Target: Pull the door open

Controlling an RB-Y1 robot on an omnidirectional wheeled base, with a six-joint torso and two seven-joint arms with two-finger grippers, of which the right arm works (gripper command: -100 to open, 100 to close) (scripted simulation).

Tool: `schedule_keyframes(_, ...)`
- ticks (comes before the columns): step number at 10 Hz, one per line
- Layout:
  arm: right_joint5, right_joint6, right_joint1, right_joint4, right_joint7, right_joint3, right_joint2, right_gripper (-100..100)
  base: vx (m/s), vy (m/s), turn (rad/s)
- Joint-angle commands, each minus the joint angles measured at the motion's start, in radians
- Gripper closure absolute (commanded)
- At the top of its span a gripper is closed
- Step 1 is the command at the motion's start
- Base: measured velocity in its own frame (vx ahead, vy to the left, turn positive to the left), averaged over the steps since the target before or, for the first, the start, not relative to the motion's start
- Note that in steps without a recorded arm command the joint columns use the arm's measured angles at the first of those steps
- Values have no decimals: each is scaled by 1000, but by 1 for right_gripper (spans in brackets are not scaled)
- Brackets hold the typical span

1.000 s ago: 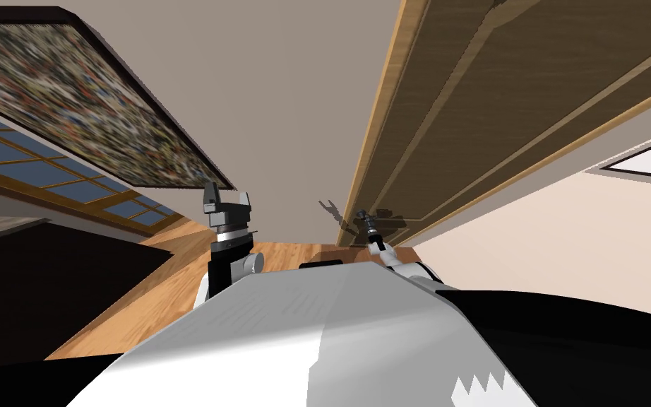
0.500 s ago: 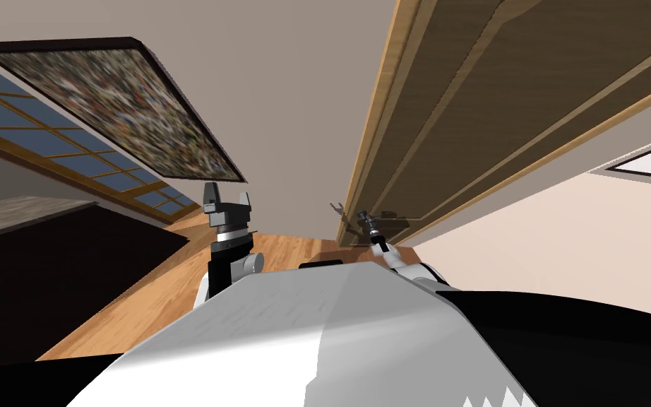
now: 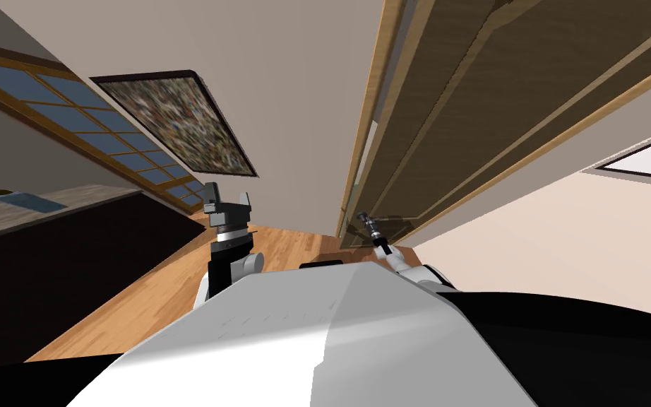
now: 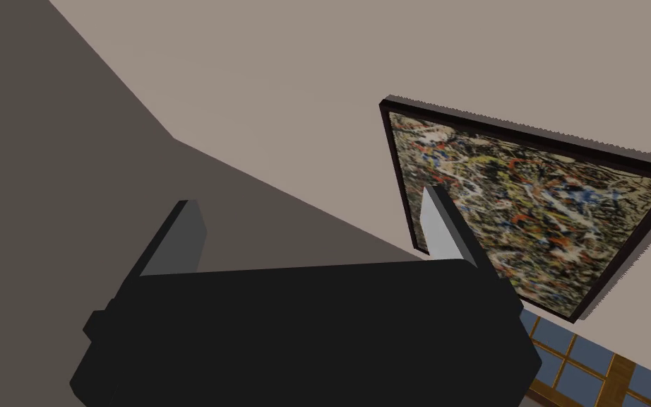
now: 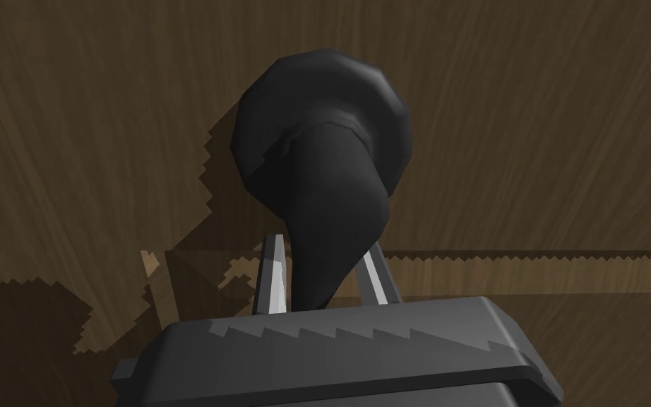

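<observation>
A dark brown panelled door [image 3: 500, 106] in a light wooden frame [image 3: 370, 120] stands ahead on my right, its edge swung a little out of the frame. Its black lever handle [image 5: 331, 205] sticks out from a round base on the door face [image 5: 564, 141]. My right gripper [image 5: 323, 272] is shut on the lever, one finger pressing each side; in the head view the right gripper [image 3: 363, 219] sits at the door's lower edge. My left gripper [image 4: 310, 229] is held up beside my chest, also seen as the left gripper [image 3: 227, 205], open with nothing between its fingers.
A beige wall [image 3: 296, 106] runs left of the door with a framed picture [image 3: 176, 120] and a window [image 3: 56, 106]. A dark counter [image 3: 56, 254] stands on my left over the wooden floor [image 3: 176, 282]. A pale wall [image 3: 571, 240] lies right of the door.
The whole head picture has swung, picture and window sliding right, so I have turned. A gap has opened between the door's edge and its frame. My right gripper stays on the handle.
</observation>
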Motion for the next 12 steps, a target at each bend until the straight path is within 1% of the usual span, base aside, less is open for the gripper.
schedule_keyframes(1, 6, -26, 15, -4, -21, 17, -17, 100, -138, -64, 106)
schedule_keyframes(2, 8, -34, 19, -5, -27, 23, -23, 100, -198, -60, 110)
schedule_keyframes(3, 15, -61, 34, -9, -48, 40, -40, 100, -192, -91, 113)
schedule_keyframes(4, 17, -70, 40, -10, -55, 46, -47, 100, -196, -88, 89)
schedule_keyframes(6, 25, -106, 60, -16, -83, 70, -70, 100, -199, -88, 84)
schedule_keyframes(7, 27, -113, 64, -17, -89, 75, -75, 100, -166, -54, 55)
schedule_keyframes(8, 32, -134, 76, -20, -106, 89, -89, 100, -177, -65, 80)
schedule_keyframes(9, 30, -118, 75, -24, -95, 83, -79, 100, -87, -35, 19)
schedule_keyframes(10, 31, -155, 96, -18, -111, 94, -94, 100, -170, -61, 224)
schedule_keyframes(12, 30, -172, 105, -15, -117, 99, -102, 100, -198, -98, 132)
